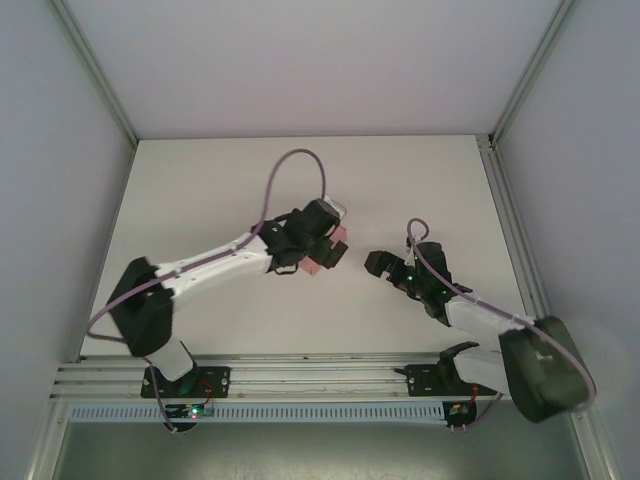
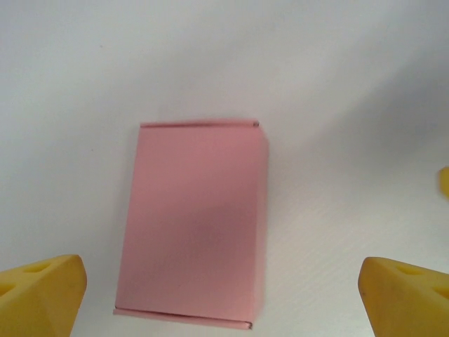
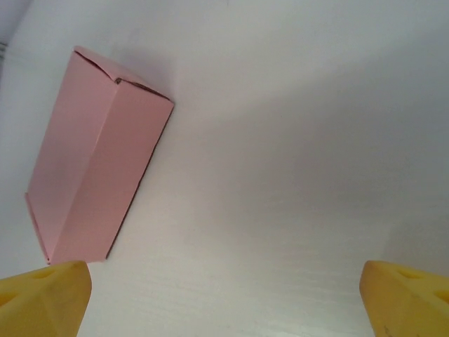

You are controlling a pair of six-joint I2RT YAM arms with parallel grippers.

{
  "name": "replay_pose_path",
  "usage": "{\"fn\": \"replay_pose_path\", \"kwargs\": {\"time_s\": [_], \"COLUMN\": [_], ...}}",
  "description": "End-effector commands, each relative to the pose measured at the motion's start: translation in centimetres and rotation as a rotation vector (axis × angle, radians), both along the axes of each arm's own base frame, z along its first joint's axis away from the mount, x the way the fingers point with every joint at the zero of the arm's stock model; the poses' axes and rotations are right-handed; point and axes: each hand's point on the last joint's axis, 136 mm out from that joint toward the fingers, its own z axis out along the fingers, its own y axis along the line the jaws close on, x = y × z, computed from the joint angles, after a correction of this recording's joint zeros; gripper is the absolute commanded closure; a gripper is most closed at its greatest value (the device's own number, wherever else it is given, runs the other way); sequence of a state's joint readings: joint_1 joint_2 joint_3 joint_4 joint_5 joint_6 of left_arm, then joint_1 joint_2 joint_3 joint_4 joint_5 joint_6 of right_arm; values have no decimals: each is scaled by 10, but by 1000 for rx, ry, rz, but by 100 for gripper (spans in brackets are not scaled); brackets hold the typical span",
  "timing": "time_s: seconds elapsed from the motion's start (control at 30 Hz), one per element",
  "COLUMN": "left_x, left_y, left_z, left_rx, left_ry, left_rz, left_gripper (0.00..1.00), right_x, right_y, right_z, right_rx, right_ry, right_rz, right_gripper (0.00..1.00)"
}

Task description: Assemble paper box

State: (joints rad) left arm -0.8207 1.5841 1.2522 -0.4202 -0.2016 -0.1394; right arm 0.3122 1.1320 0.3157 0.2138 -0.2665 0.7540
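Note:
The paper box (image 2: 196, 217) is a small closed pink rectangular box lying flat on the white table. My left gripper (image 2: 223, 300) hangs over it, open, its yellow fingertips (image 2: 42, 295) standing wide on either side and clear of the card. From above, the box (image 1: 318, 264) peeks out under the left gripper (image 1: 330, 248). My right gripper (image 1: 374, 263) is a short way to the box's right, open with only bare table between its fingertips (image 3: 43, 295). In the right wrist view the box (image 3: 98, 168) lies at the left, with its folded end flap visible at the top.
The white table (image 1: 220, 190) is bounded by grey walls at the left, back and right. An aluminium rail (image 1: 300, 375) carrying both arm bases runs along the near edge. Cables loop above each arm.

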Motion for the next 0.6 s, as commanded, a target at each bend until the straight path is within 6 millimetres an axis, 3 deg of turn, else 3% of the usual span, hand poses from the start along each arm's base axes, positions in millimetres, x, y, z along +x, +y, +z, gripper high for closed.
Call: {"fn": "replay_pose_path", "kwargs": {"time_s": [0.0,0.07,0.13,0.23,0.3,0.43,0.57], "left_x": [18,35,49,54,49,39,37], "left_y": [41,90,158,252,296,319,319], "left_z": [22,20,14,3,-3,-17,-35], "left_rx": [-251,-313,-278,-181,-85,-55,-64], "left_ry": [50,15,-67,-222,-337,-475,-575], "left_rz": [179,321,541,794,895,901,822], "left_gripper": [0,0,0,0,0,0,0], "right_x": [3,16,30,47,59,79,93], "right_y": [-24,-37,-58,-95,-112,-131,-130], "right_z": [24,45,59,74,83,98,92], "right_rx": [-191,-253,-352,-520,-583,-683,-784], "right_ry": [-20,-101,-176,-255,-325,-495,-660], "right_rz": [-24,-71,-138,-240,-275,-280,-229], "right_gripper": [2,2,2,2,2,2,2]}}
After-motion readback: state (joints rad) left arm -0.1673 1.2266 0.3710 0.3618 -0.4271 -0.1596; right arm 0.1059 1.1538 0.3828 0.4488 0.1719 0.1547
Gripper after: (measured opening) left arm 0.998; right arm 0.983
